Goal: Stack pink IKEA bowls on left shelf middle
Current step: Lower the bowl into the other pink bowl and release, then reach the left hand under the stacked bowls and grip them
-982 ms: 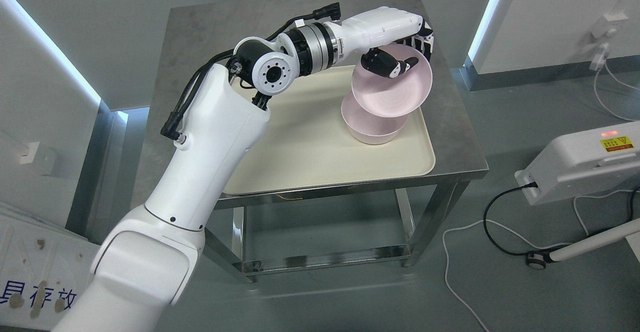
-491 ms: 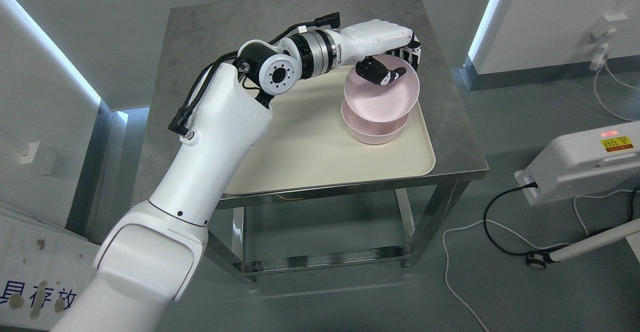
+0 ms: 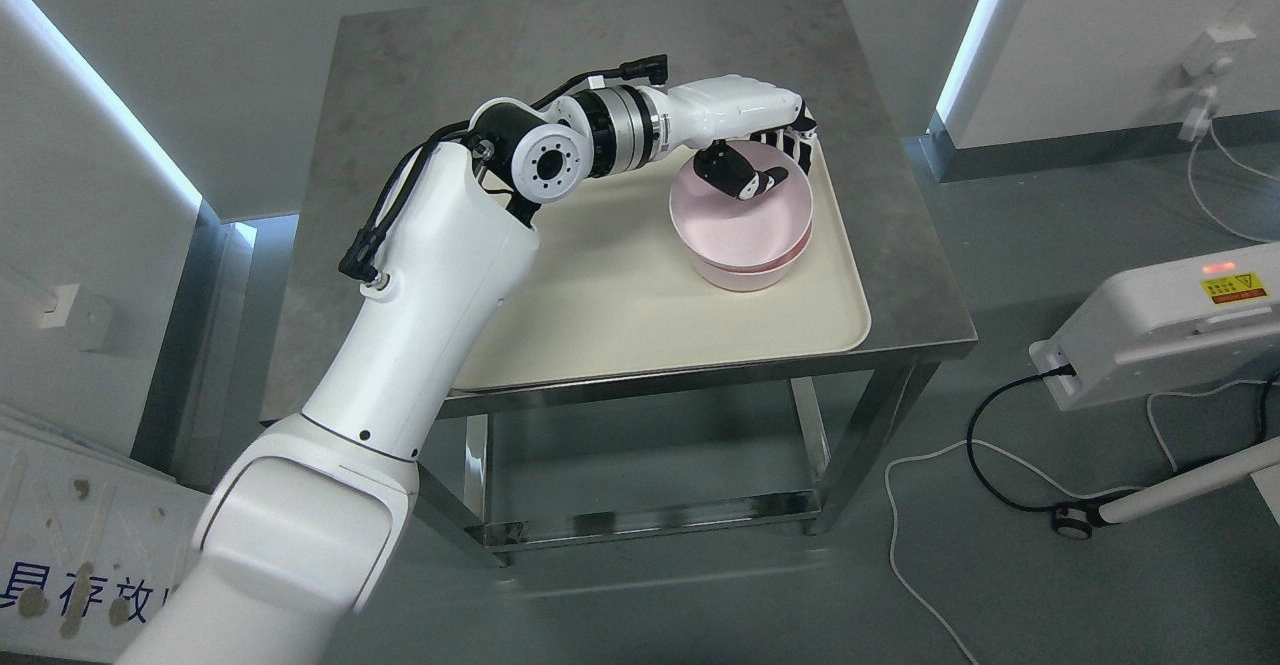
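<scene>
**Upper bowl lowered into its twin**

Lowered since a second ago, the upper pink bowl (image 3: 742, 230) now nests in the lower pink bowl (image 3: 745, 273).

Both sit on the cream plastic tray (image 3: 620, 295) atop the steel table (image 3: 450, 55). White left hand (image 3: 760, 150) pinches the upper bowl's far rim, thumb inside.

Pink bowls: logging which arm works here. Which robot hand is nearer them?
Left. The left robot hand grips the upper pink bowl's far rim, thumb inside; the right one is out of view.
</scene>
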